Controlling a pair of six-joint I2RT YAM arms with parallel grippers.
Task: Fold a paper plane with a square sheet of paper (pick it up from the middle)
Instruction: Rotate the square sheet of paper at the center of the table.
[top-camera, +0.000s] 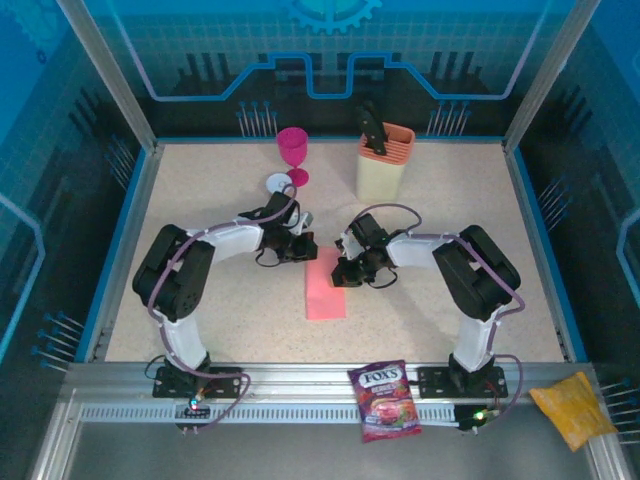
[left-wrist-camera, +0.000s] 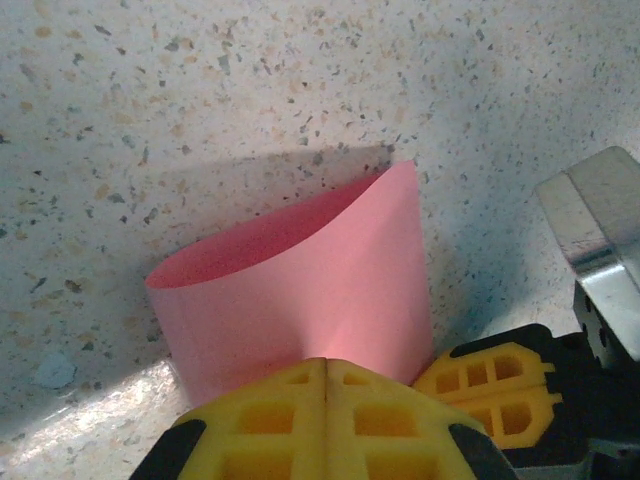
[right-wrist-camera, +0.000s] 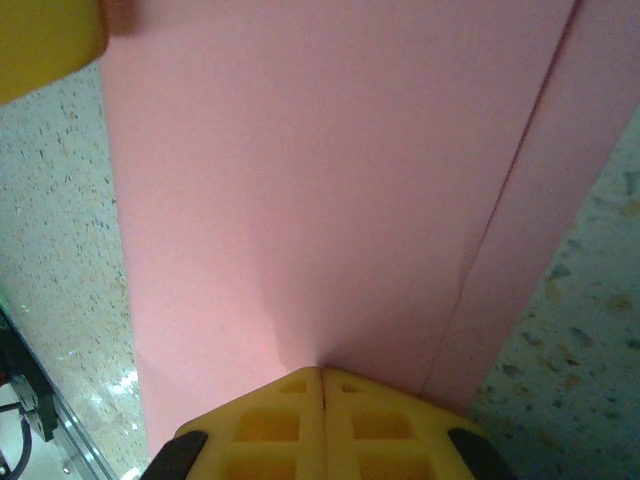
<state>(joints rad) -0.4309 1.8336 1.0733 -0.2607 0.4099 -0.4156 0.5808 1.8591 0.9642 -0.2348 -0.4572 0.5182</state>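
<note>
The left fingers (left-wrist-camera: 270, 425), of yellow latticed plastic, are pressed together on the far end of a thin matte salmon-pink sheet of paper (left-wrist-camera: 300, 290). The sheet is bowed into an open loop at the middle of the speckled bench (left-wrist-camera: 200, 100). The right fingers (right-wrist-camera: 265, 425) are likewise clamped on the sheet, beside a straight crease. A magenta plastic goblet (top-camera: 293, 148) and a cream-yellow tub (top-camera: 383, 170) are set well behind. The sheet's far end shows between the two wrists.
</note>
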